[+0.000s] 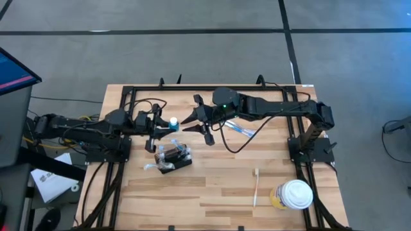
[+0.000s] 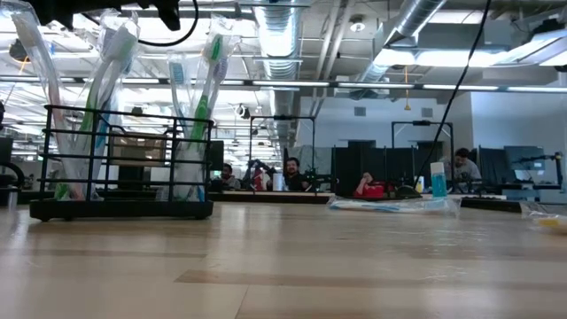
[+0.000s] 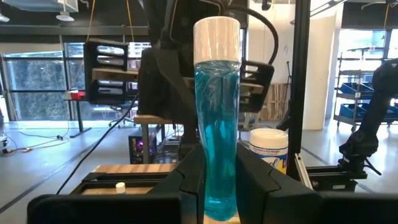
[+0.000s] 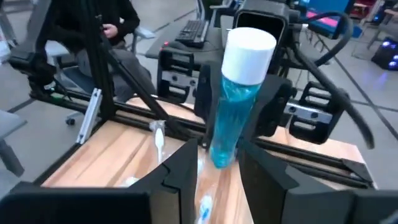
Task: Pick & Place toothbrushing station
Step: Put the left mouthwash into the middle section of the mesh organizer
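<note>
- One black holder (image 1: 174, 158) on the table (image 1: 212, 186), toward its left half and nearer the front than both grippers; toothbrushes stand upright in it, seen in the low view (image 2: 121, 159).
- One bottle (image 3: 216, 118) of blue liquid with a white cap, upright, clamped between the fingers of the left gripper (image 1: 160, 126) above the table, behind the holder.
- One right gripper (image 1: 196, 120), just beside the bottle on its other side; its fingers flank the bottle in the right wrist view (image 4: 239, 93), parted, and it seems they do not touch it, though that is hard to judge.
- Two wrapped toothbrushes (image 1: 240, 129) lying flat under the right arm.
- One loose toothbrush (image 1: 255, 187) near the front right.
- One white-lidded cup (image 1: 293, 195) at the front right corner.
</note>
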`<move>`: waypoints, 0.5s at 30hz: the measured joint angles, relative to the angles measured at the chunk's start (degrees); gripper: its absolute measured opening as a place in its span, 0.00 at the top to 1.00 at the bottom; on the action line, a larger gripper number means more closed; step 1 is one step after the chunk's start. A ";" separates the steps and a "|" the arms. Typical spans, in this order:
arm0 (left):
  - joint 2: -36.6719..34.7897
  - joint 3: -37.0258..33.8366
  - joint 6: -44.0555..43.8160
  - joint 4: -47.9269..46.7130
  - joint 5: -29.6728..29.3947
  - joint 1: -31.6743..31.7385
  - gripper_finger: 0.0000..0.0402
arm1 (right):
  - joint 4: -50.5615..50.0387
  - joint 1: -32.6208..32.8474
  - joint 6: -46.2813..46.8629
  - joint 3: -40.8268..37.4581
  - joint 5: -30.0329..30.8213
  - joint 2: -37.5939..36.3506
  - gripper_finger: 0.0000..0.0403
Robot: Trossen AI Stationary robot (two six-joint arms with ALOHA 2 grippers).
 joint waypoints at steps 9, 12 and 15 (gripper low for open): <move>-0.19 0.00 0.00 0.05 0.02 0.00 0.89 | 0.69 -0.46 -0.37 0.05 -4.26 0.49 0.74; -0.53 0.02 0.00 0.14 0.03 0.00 0.89 | 4.61 -0.72 -0.77 -3.80 -4.97 0.17 0.74; -0.92 0.04 0.00 0.36 0.07 0.00 0.89 | 10.70 -1.38 0.29 -10.14 -5.69 0.07 0.74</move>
